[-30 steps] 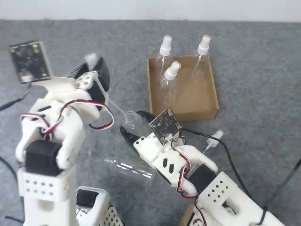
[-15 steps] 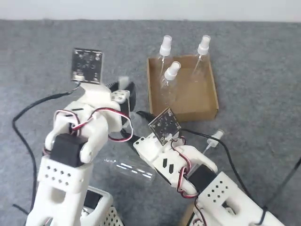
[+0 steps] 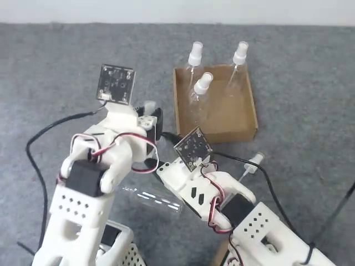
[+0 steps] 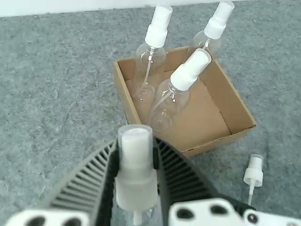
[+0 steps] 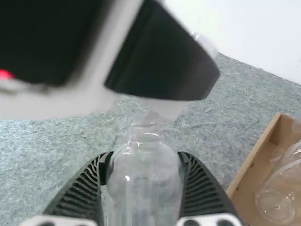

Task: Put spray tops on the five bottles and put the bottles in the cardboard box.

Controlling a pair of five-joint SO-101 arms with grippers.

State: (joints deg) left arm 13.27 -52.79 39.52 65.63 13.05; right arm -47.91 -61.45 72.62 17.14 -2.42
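Your left tool [image 4: 136, 147]: clamped on one white spray top [image 4: 136, 174], held upright between ribbed black fingers [image 4: 176, 165].
Your grey surface [image 4: 56, 94] carries:
- one open cardboard box [image 4: 216, 141];
- inside it, tops fitted: middle bottle [image 4: 171, 101], corner bottle [image 4: 146, 59];
- far bottle [image 4: 207, 40], at the back rim;
- one loose spray top [image 4: 253, 175], lying beside the box.

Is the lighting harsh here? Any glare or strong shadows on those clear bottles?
High view: soft, even light, only faint shadows on the mat; white glare streaks on the lying bottle. Right wrist view: one small glint on the held bottle. Left wrist view: the spray top is evenly lit, only soft shade inside the box.
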